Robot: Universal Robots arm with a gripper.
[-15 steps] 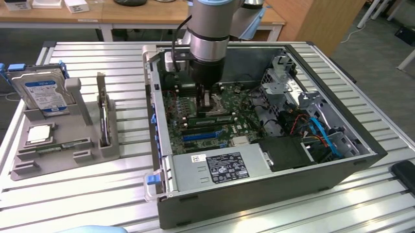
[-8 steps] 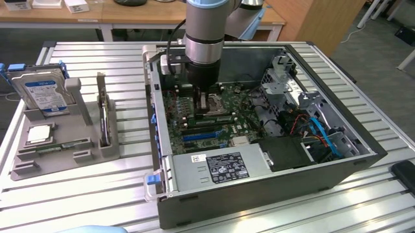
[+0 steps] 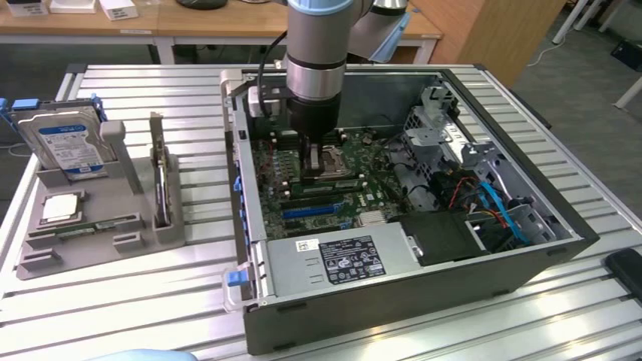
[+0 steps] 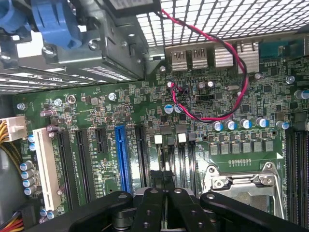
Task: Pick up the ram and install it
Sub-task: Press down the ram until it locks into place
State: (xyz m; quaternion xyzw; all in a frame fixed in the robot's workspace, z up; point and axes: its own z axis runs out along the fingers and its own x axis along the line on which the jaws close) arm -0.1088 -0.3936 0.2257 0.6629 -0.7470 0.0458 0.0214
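The ram point(image 3: 95, 225) shows as a thin green strip lying in a slot of the grey holder point(image 3: 150, 237), on the exterior view's left, outside the computer case. My gripper point(image 3: 321, 162) is down inside the open case point(image 3: 561, 226), just above the motherboard point(image 3: 346, 188) by the silver processor socket point(image 4: 244, 186). In the wrist view my gripper point(image 4: 163, 178) has its black fingers point(image 4: 181, 203) pressed together, and I see nothing between them. Long dark memory slots point(image 4: 297, 169) run beside the socket.
The holder also carries a hard drive point(image 3: 68, 143), an upright dark expansion card point(image 3: 158, 177) and a square silver processor chip point(image 3: 62, 208). A red and black wire point(image 4: 231, 63) loops over the board. Drive cages and blue cables point(image 3: 501, 207) crowd the case's right side.
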